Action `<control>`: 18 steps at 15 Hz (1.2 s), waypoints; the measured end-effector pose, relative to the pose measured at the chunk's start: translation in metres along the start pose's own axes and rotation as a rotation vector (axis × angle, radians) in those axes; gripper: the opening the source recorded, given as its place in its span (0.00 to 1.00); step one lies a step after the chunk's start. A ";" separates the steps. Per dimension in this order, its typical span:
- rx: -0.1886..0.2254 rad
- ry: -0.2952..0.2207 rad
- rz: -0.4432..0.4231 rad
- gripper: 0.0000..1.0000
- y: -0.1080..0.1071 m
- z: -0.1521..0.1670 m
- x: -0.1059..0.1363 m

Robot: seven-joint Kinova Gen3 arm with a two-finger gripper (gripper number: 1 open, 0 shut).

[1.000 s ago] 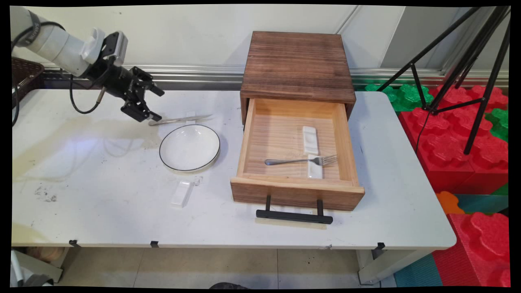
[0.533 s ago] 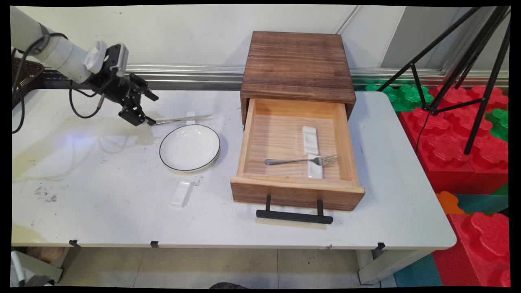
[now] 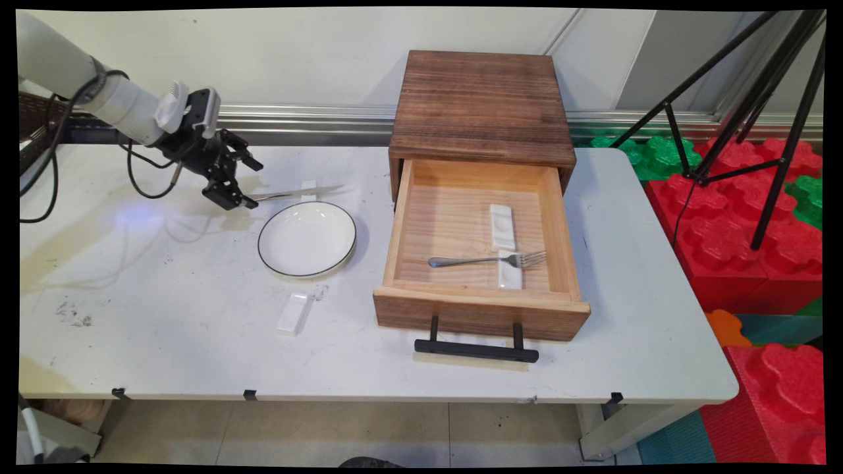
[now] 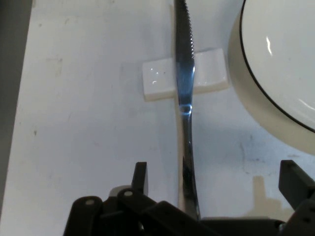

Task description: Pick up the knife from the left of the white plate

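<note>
In the upper left of the frame, the gripper (image 3: 240, 184) is seen spread wide over the handle end of the knife (image 4: 185, 128), whose length runs between the fingers (image 4: 140, 178), the blade laid on a white rest (image 4: 158, 78) beside the plate (image 3: 307, 238).

Open wooden drawer (image 3: 481, 263), fork (image 3: 487, 261), plate (image 3: 307, 238).

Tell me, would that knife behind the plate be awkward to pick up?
Probably. The knife looks like thin, polished metal, so likely stiff but slippery. It lies propped across a small white rest, so pushing one end might make it pivot or slide off.
</note>
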 end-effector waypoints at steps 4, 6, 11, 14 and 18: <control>-0.007 -0.001 0.013 1.00 -0.007 0.016 0.000; -0.011 0.000 0.014 1.00 -0.009 0.023 0.001; -0.018 0.008 0.013 1.00 -0.013 0.034 0.003; -0.022 0.014 0.012 1.00 -0.016 0.040 0.005; -0.024 0.021 0.011 0.00 -0.019 0.046 0.007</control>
